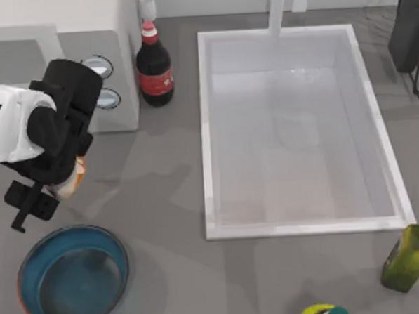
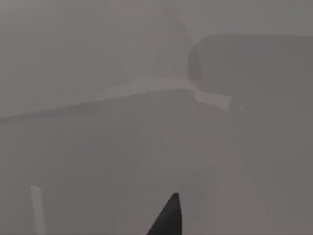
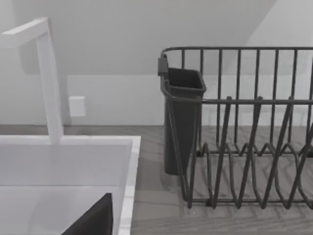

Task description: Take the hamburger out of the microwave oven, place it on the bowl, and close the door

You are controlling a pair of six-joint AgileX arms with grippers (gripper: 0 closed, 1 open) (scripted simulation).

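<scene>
Top view. Left arm: black and white, over the table's left side in front of the microwave oven [image 1: 114,77]. Left gripper [image 1: 69,180]: pointing down, mostly hidden under the arm body. Hamburger [image 1: 73,177]: an orange-tan sliver shows at the gripper, above the table between oven and bowl; the fingers appear to be clamped on it. Bowl [image 1: 32,265]: teal inside, reddish rim, at the lower left, just below the gripper, nothing in it. Microwave oven: white, top left, two silver-rimmed dials facing the table. Cola bottle [image 1: 154,72]: dark, red label, just right of the oven. Sink basin [image 1: 208,136]: large, white, centre-right. Green bottle [image 1: 410,253]: lower right corner. Dish rack: dark shape at the top right edge.

Left wrist view. Pale grey surfaces; one dark fingertip [image 2: 168,218] at the lower edge.

Right wrist view. Dish rack [image 3: 244,147]: dark wire, with a cutlery cup. White faucet [image 3: 46,73] and sink corner alongside. One dark fingertip [image 3: 95,220]; finger state cannot be told.
</scene>
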